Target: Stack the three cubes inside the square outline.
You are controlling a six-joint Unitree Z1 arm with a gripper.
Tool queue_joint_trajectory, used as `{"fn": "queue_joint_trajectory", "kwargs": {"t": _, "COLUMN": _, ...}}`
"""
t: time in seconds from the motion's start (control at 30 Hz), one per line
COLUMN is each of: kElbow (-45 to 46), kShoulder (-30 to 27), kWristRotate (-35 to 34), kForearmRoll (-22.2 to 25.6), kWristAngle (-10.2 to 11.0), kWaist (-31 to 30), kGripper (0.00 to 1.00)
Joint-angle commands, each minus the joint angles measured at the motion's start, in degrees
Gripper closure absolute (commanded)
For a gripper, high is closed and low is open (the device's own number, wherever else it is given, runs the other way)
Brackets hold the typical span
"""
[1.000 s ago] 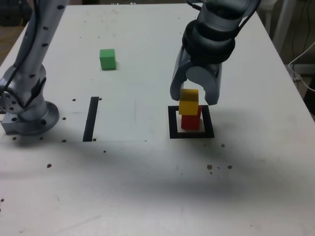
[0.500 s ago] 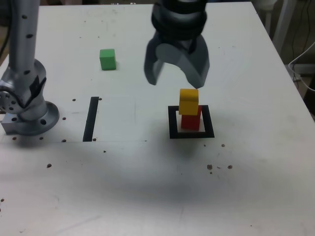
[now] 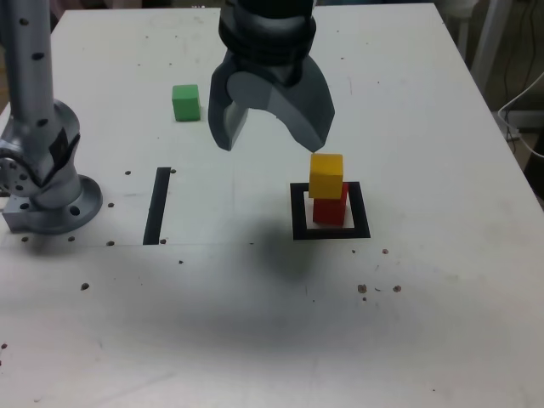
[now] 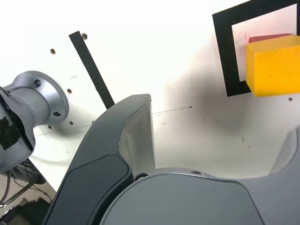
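The yellow cube sits on top of the red cube, slightly askew, inside the black square outline. The green cube lies alone at the back toward the exterior view's left. My gripper hangs open and empty above the table, up and to the exterior view's left of the stack, touching nothing. In the wrist view the yellow cube covers most of the red cube within the outline, beyond one grey finger.
A single straight black strip lies on the white table between the arm's grey base and the outline. Small dark specks dot the tabletop. The table's far edge runs well behind the green cube.
The gripper rose and moved toward the exterior view's left. The yellow cube stayed on the red one.
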Motion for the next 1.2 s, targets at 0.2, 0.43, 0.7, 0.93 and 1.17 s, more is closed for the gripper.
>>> {"fn": "queue_joint_trajectory", "kwargs": {"t": 0.2, "kElbow": 3.19, "kShoulder": -5.0, "kWristRotate": 4.14, "kForearmRoll": 0.66, "kWristAngle": 0.95, "kWaist": 4.11, "kGripper": 0.0}}
{"fn": "queue_joint_trajectory", "kwargs": {"t": 0.43, "kElbow": 7.49, "kShoulder": -12.95, "kWristRotate": 9.07, "kForearmRoll": 0.8, "kWristAngle": 2.15, "kWaist": 15.25, "kGripper": 0.0}}
{"fn": "queue_joint_trajectory", "kwargs": {"t": 0.7, "kElbow": 12.88, "kShoulder": -15.71, "kWristRotate": 15.85, "kForearmRoll": 0.65, "kWristAngle": 4.71, "kWaist": 27.77, "kGripper": 0.0}}
{"fn": "queue_joint_trajectory", "kwargs": {"t": 0.93, "kElbow": 14.91, "kShoulder": -15.22, "kWristRotate": 20.73, "kForearmRoll": -0.6, "kWristAngle": 8.72, "kWaist": 36.77, "kGripper": 0.0}}
{"fn": "queue_joint_trajectory", "kwargs": {"t": 1.17, "kElbow": 15.56, "kShoulder": -12.99, "kWristRotate": 25.21, "kForearmRoll": -3.44, "kWristAngle": 9.04, "kWaist": 44.16, "kGripper": 0.01}}
